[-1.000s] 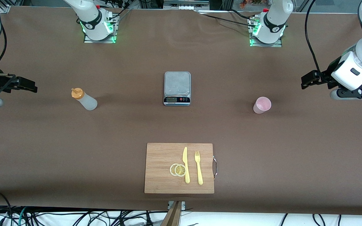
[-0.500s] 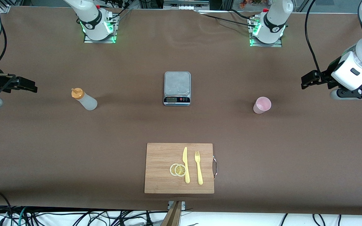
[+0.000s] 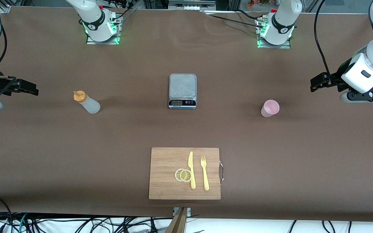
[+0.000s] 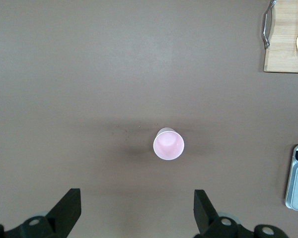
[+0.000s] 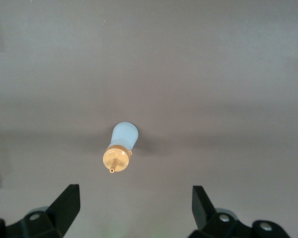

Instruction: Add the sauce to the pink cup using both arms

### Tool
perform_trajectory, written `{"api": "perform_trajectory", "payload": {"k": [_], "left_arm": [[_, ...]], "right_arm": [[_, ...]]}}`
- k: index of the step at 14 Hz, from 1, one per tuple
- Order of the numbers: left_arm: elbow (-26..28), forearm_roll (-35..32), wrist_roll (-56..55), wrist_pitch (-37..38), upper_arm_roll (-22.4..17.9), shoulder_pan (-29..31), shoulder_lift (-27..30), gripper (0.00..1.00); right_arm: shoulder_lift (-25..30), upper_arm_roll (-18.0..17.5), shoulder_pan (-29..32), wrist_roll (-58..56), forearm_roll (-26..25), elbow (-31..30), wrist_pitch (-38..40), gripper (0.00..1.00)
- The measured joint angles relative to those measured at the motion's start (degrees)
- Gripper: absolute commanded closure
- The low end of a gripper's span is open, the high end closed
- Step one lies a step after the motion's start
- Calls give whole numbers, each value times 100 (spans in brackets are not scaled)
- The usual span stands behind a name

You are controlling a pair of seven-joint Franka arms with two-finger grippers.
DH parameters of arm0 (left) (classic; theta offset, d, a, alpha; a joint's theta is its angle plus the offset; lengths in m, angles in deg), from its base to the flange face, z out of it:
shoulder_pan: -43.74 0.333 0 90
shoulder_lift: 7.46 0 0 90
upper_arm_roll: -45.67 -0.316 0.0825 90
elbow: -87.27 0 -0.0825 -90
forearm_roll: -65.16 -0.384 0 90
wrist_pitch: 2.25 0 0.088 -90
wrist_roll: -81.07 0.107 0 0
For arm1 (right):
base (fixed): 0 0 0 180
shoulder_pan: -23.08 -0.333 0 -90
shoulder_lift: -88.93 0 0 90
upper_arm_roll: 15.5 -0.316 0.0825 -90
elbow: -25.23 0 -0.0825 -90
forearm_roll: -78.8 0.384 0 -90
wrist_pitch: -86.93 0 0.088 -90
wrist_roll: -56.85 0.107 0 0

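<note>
Nothing moved since the earlier frame. Nearest us, a board (image 3: 167,174) held a knife (image 3: 191,170), fork (image 3: 204,173) and lemon slices (image 3: 183,175). Farther up stood the bottle (image 3: 87,102), scale (image 3: 182,91) and cup (image 3: 270,108), well apart. We thought the bottle soft and light; we would hold its middle. The cup looked empty. Our left gripper (image 4: 136,210) and right gripper (image 5: 134,208) hung wide open, holding nothing.
</note>
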State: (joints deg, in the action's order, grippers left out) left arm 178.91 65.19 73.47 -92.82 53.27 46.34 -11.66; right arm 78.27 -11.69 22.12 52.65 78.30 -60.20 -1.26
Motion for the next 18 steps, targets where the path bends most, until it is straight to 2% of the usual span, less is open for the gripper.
{"api": "perform_trajectory", "payload": {"k": [6,10,15,16,18], "left_arm": [[-7,-4,0,-29,34,-28,-147,0],[-42,-369,3,-86,118,-176,-640,0],[-17,-355,18,-397,101,-101,-983,0],[86,-354,23,-576,83,-73,-1007,0],[719,-353,24,-1426,79,-51,-995,0]], "right_arm": [[0,2,8,0,0,1,0,0],[0,2,8,0,0,2,0,0],[0,2,8,0,0,3,0,0],[0,2,8,0,0,3,0,0],[-1,2,8,0,0,3,0,0]]}}
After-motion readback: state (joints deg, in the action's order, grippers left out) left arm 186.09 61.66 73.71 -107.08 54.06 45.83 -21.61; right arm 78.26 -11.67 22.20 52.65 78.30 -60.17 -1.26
